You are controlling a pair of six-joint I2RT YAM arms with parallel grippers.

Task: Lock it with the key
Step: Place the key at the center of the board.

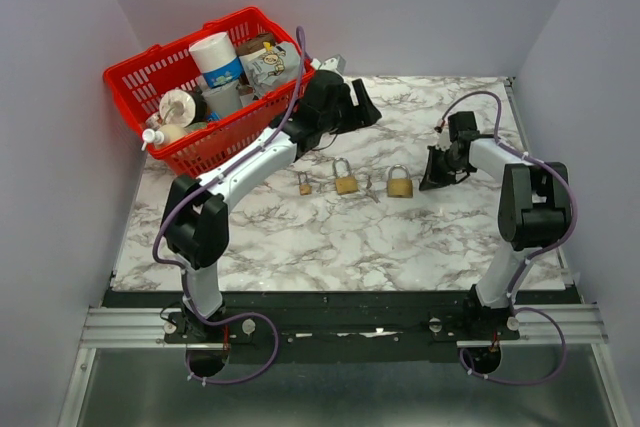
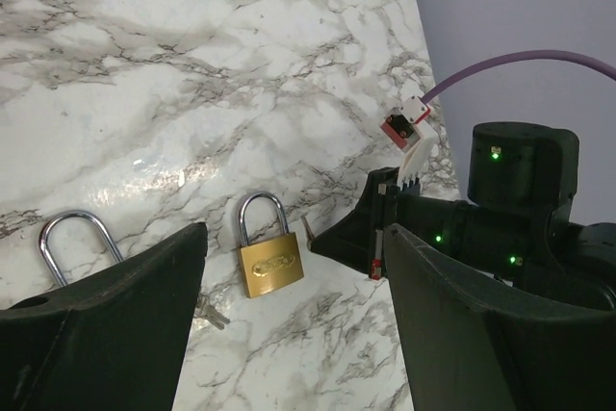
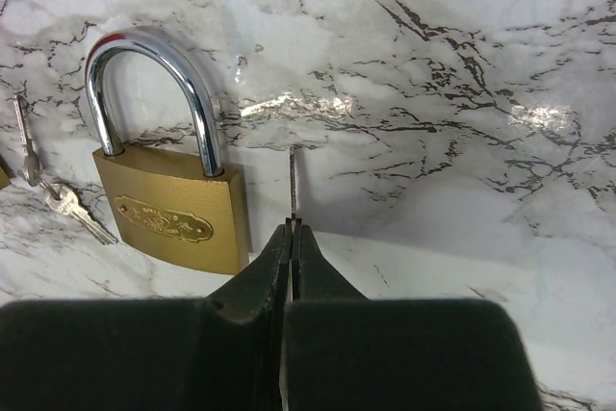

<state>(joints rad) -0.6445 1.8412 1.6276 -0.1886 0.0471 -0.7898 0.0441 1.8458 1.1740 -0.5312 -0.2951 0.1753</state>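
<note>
Mid-task on the marbled bench (image 1: 330, 237): the right gripper (image 3: 292, 236) has its claw pressed together on a key (image 3: 292, 185), pinching it edge-on with the blade pointing out ahead. The brass padlock (image 3: 173, 214) it is meant for lies flat just beside the blade, nearest the right edge of a row of three across the middle of the bench. Key and lock are close but apart, and the blade is not in the keyhole, which no view shows. The key is in hand; letting go of it on the bench beside the padlock remains to be done (both legs of the shackle appear to meet the body, though whether it is latched cannot be told). The left gripper (image 1: 362, 110) hovers toward the far edge with its claw spread and nothing in it. A spare bunch of keys (image 3: 58, 201) lies between this padlock and the middle padlock (image 1: 346, 183); the small padlock (image 1: 304, 185) ends the row. The padlock face carries an oval stamp, too blurred to read. Labels on goods in the red basket (image 1: 220, 142), at the far left corner, are likewise illegible.
</note>
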